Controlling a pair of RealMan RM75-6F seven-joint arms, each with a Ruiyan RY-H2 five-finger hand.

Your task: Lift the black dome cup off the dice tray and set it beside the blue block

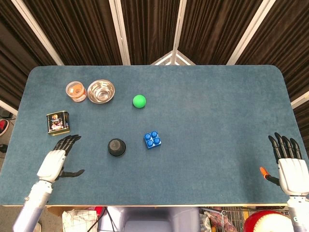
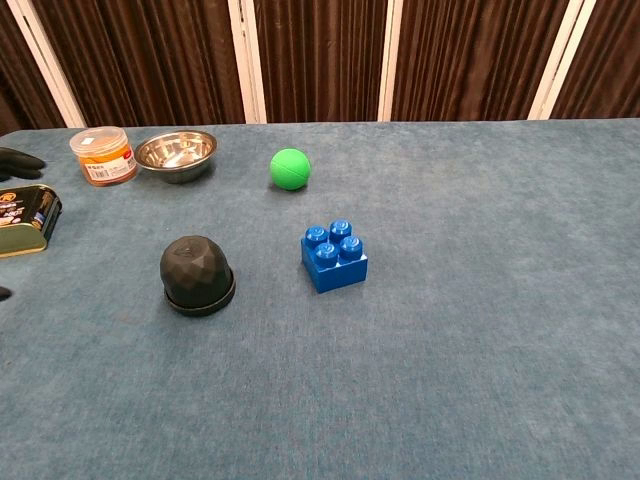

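Two hands in play, neither holding anything. The left hand (image 1: 54,162) hovers over the near-left part of the table (image 1: 217,111), fingers (image 1: 69,140) spread and released, pointing roughly toward the black dome cup (image 1: 116,147). The right hand (image 1: 291,170) sits way off at the near-right edge, fingers apart too, with an orange tip on its thumb.

Step-wise I'd call this the reach, with the lift not yet begun. The cup sits on its dice tray (image 2: 200,301), which only shows as a thin dark rim under the dome in the chest view. The blue block (image 1: 152,140) is just to the cup's right with a bit of bare table between them, so it's a short carry. Next move, I'd guess: bring the left hand over the cup, wrap the fingers around the dome and pull straight up so the tray stays put.

Materials: the cup is matte black with a faceted, low-poly surface, which probably gives some purchase, though the rounded shape could slip. The block is glossy plastic with round studs. The table is a blue-grey felt-like cloth. Further back are a green ball (image 1: 139,101), a shiny steel bowl (image 1: 101,91), a clear-lidded orange jar (image 1: 76,91) and a printed tin (image 1: 58,123).
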